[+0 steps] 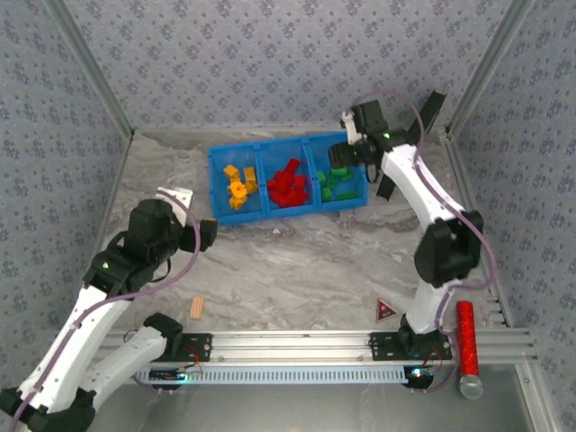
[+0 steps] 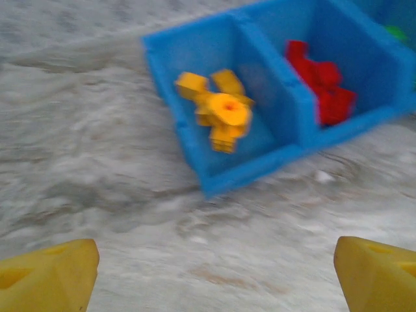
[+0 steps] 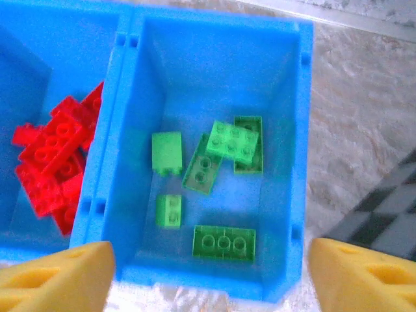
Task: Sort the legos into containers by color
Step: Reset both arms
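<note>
So the blue bin (image 1: 214,175) sat at the far middle of the marble-look table (image 1: 297,261), and all the legos were inside its three compartments. The yellow ones (image 1: 238,187) were in the left one, the red ones (image 1: 288,184) in the middle, and the green ones (image 1: 337,183) on the right. The yellow gear ring (image 2: 229,110) lay on top of the yellow pile.

The right gripper (image 3: 208,273) hung right over the green compartment. Its jaws were spread wide and there was nothing between them. Below it I counted about six green bricks lying loose on the floor of that compartment, a couple of them overlapping.

The left gripper (image 2: 214,279) was off to the near left over bare table, well apart from the bin and pointed toward the bin's yellow end. It was released too, with both fingertips far apart and nothing in them.

There was other stuff on the table near the arm bases: a small tan wooden block (image 1: 196,308) on the left, a dark triangle with a red mark (image 1: 386,311) on the right, and a red cylinder (image 1: 466,346) lying at the near right edge.
</note>
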Robot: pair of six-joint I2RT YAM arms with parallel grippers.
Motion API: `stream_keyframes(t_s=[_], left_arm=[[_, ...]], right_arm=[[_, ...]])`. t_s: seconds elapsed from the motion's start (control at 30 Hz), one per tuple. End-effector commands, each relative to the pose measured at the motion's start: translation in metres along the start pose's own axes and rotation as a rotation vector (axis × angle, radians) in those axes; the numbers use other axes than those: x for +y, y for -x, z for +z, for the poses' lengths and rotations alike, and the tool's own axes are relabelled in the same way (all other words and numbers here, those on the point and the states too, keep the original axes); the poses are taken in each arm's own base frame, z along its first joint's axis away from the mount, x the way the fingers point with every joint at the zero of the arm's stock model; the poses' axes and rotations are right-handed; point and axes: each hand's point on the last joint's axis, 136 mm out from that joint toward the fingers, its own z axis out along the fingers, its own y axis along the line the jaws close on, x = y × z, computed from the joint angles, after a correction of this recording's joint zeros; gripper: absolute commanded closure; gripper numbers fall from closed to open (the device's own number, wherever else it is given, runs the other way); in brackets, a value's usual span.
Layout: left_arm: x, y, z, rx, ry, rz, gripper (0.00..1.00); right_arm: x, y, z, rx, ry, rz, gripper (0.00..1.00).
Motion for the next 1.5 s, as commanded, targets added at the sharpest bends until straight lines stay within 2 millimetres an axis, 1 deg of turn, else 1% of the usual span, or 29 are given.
stream_keyframes(t_s=[0.0, 0.07, 0.17, 0.23, 0.27, 0.37, 0.47, 0.57, 0.63, 0.73, 0.8, 0.87, 0.97, 1.13, 1.17, 1.2, 1.23, 1.27, 1.37, 1.43, 1.47], left_arm=[[0.05, 0.005, 0.003, -0.131, 0.267, -0.138, 0.06], [0.055, -0.007, 0.012, -0.14, 0.279, -0.184, 0.06], [0.065, -0.021, 0.023, -0.142, 0.34, -0.217, 0.05], [0.07, -0.03, 0.031, -0.131, 0.371, -0.226, 0.04], [0.076, -0.035, 0.034, -0.128, 0.406, -0.229, 0.03], [0.084, -0.048, 0.046, -0.12, 0.453, -0.239, 0.01], [0.093, -0.062, 0.062, -0.128, 0.496, -0.251, 0.01], [0.096, -0.067, 0.075, -0.174, 0.499, -0.232, 0.01], [0.101, -0.069, 0.08, -0.211, 0.506, -0.22, 0.01], [0.106, -0.075, 0.088, -0.29, 0.471, -0.242, 0.01], [0.112, -0.081, 0.094, -0.327, 0.456, -0.259, 0.01], [0.118, -0.079, 0.103, -0.342, 0.435, -0.27, 0.01], [0.121, -0.076, 0.126, -0.301, 0.403, -0.24, 0.01], [0.118, -0.065, 0.165, -0.298, 0.354, -0.191, 0.01], [0.122, -0.067, 0.175, -0.271, 0.355, -0.205, 0.01], [0.123, -0.073, 0.186, -0.236, 0.347, -0.21, 0.01], [0.12, -0.075, 0.196, -0.227, 0.327, -0.191, 0.01], [0.111, -0.073, 0.204, -0.213, 0.304, -0.146, 0.01], [0.109, -0.075, 0.207, -0.19, 0.291, -0.146, 0.01], [0.111, -0.077, 0.209, -0.165, 0.268, -0.167, 0.01], [0.112, -0.076, 0.209, -0.174, 0.263, -0.172, 0.01]], right_arm=[[-0.006, -0.025, -0.021, -0.055, -0.004, 0.011, 0.0], [-0.006, -0.044, -0.028, -0.074, -0.003, 0.029, 0.0], [-0.009, -0.082, -0.033, -0.067, -0.031, 0.067, 0.0], [-0.012, -0.097, -0.037, -0.086, -0.045, 0.09, 0.0], [-0.013, -0.103, -0.041, -0.102, -0.051, 0.099, 0.0], [-0.019, -0.113, -0.05, -0.134, -0.074, 0.122, 0.0], [-0.026, -0.118, -0.059, -0.148, -0.108, 0.145, 0.0], [-0.028, -0.126, -0.065, -0.173, -0.117, 0.172, 0.0], [-0.031, -0.134, -0.064, -0.179, -0.123, 0.196, 0.0], [-0.035, -0.147, -0.059, -0.172, -0.134, 0.22, 0.0], [-0.04, -0.161, -0.054, -0.153, -0.157, 0.244, 0.0], [-0.046, -0.174, -0.051, -0.147, -0.177, 0.269, 0.0], [-0.053, -0.179, -0.051, -0.19, -0.188, 0.3, 0.0], [-0.058, -0.174, -0.057, -0.299, -0.192, 0.296, 0.0], [-0.06, -0.174, -0.057, -0.318, -0.2, 0.293, 0.0], [-0.063, -0.175, -0.056, -0.331, -0.211, 0.293, 0.0], [-0.066, -0.175, -0.056, -0.344, -0.222, 0.298, 0.0], [-0.069, -0.173, -0.057, -0.357, -0.231, 0.294, 0.0], [-0.076, -0.173, -0.055, -0.396, -0.262, 0.281, 0.0], [-0.084, -0.177, -0.048, -0.423, -0.301, 0.266, 0.0], [-0.086, -0.179, -0.045, -0.402, -0.305, 0.255, 0.0]])
